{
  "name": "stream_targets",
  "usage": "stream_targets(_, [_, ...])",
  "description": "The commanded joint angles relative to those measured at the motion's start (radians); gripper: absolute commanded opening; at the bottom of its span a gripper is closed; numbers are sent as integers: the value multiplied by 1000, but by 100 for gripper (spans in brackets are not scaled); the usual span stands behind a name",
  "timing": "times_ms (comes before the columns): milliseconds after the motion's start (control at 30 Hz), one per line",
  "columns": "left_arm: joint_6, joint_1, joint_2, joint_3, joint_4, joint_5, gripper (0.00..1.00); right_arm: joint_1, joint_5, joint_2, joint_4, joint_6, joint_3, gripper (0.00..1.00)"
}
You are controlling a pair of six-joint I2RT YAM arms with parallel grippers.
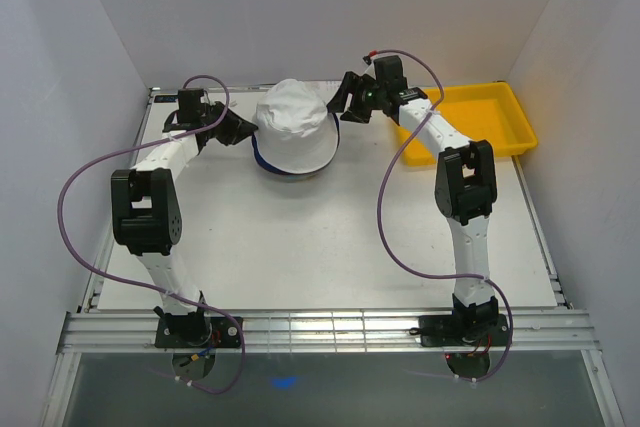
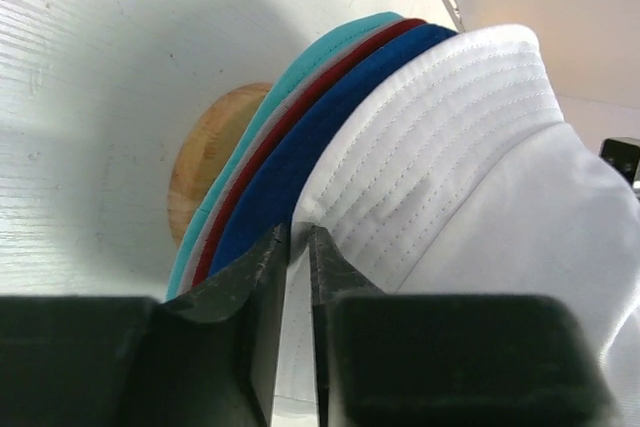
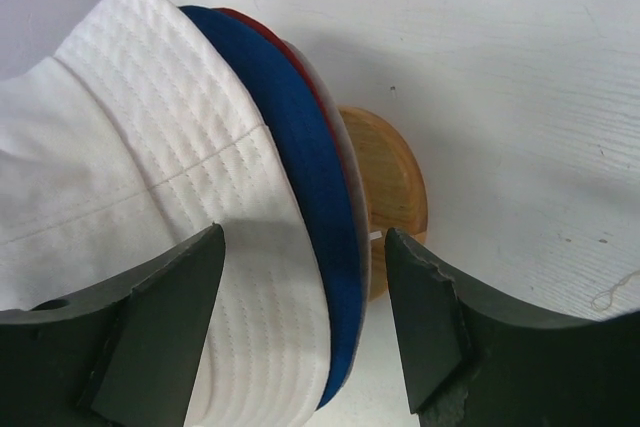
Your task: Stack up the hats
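- The hats sit stacked on a wooden stand at the far middle of the table.
- The white hat is on top, with the navy hat, dark red hat and teal hat under it.
- My left gripper is at the stack's left side. Its jaws are barely parted around the white brim's edge, and I cannot tell whether they pinch it.
- My right gripper is at the stack's right side, released. Its jaws spread wide across the white and navy brims.
- A yellow tray lies at the far right.
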Motion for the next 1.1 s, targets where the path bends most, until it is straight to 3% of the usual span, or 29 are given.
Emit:
stream_targets(0, [29, -5, -66, 19, -9, -16, 32, 13, -7, 3, -14, -20, 72, 71])
stream_targets(100, [42, -3, -85, 31, -20, -18, 43, 6, -7, -2, -14, -15, 89, 71])
stream_targets(233, [52, -2, -103, 51, -40, -26, 50, -2, -13, -9, -14, -6, 109, 71])
stream_targets(767, [134, 9, -203, 82, -93, -64, 58, -68, 16, -109, -7, 16, 85, 72])
stream_targets(1067, [223, 9, -296, 125, -145, -15, 58, -125, 33, -363, -4, -46, -95, 74])
